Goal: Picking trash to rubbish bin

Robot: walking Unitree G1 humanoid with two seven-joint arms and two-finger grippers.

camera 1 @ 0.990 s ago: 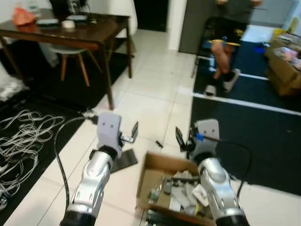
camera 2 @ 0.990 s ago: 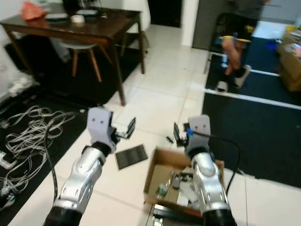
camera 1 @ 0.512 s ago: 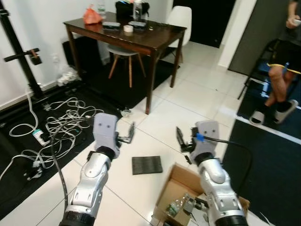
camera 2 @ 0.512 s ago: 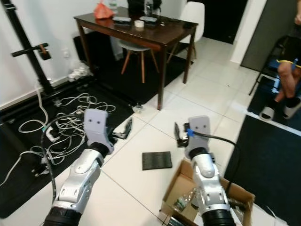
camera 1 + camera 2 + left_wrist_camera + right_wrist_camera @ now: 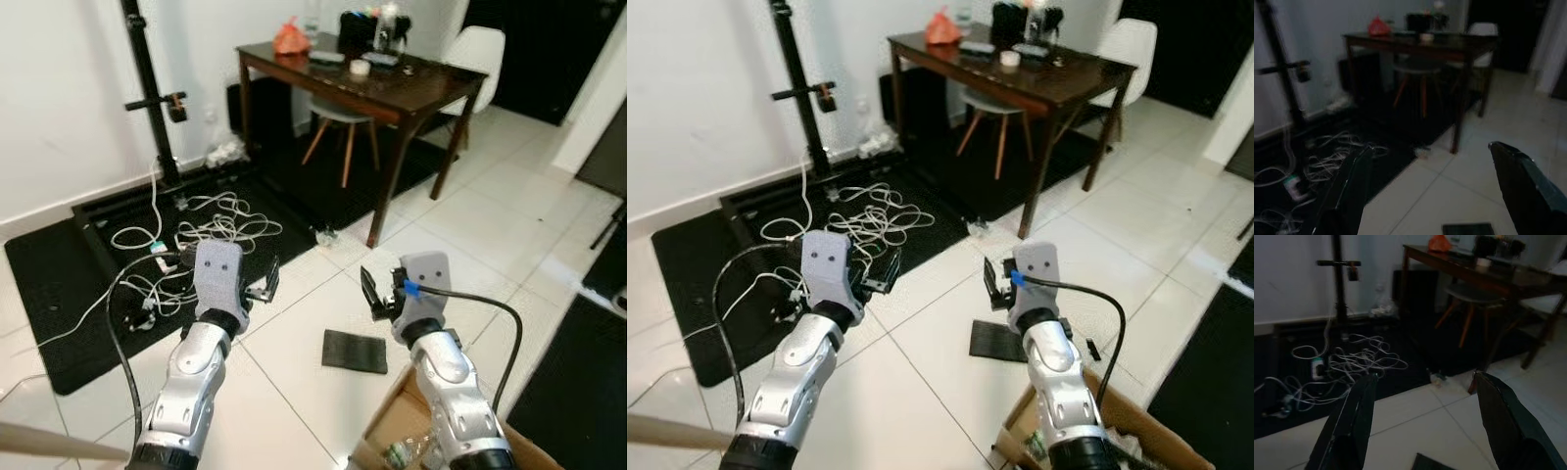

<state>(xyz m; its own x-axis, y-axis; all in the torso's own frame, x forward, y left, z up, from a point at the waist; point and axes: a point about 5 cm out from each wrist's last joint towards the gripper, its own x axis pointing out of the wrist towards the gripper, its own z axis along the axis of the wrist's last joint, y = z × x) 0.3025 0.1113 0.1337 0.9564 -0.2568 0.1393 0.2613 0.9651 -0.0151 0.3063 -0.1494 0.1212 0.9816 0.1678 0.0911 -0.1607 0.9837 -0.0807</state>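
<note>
Trash for this run looks to be the small crumpled scrap (image 5: pixel 326 235) on the white tiles by the leg of the dark wooden table (image 5: pixel 411 93), and perhaps the flat dark pad (image 5: pixel 356 351) lying just ahead of the robot. Both arms are raised at chest height: the left gripper (image 5: pixel 266 282) and right gripper (image 5: pixel 375 297) each hold their black fingers spread wide, with nothing between them. A cardboard box (image 5: pixel 402 436) of discarded items sits at the robot's right, apparently serving as the bin. Doing this step well likely means settling on one item, squaring up to it and bending low before reaching. The box is cut off by the frame edge, the scrap is too small to identify, and both wrist views are dim. A tangle of white cables (image 5: pixel 211 220) covers the black mat (image 5: pixel 59 333).
</note>
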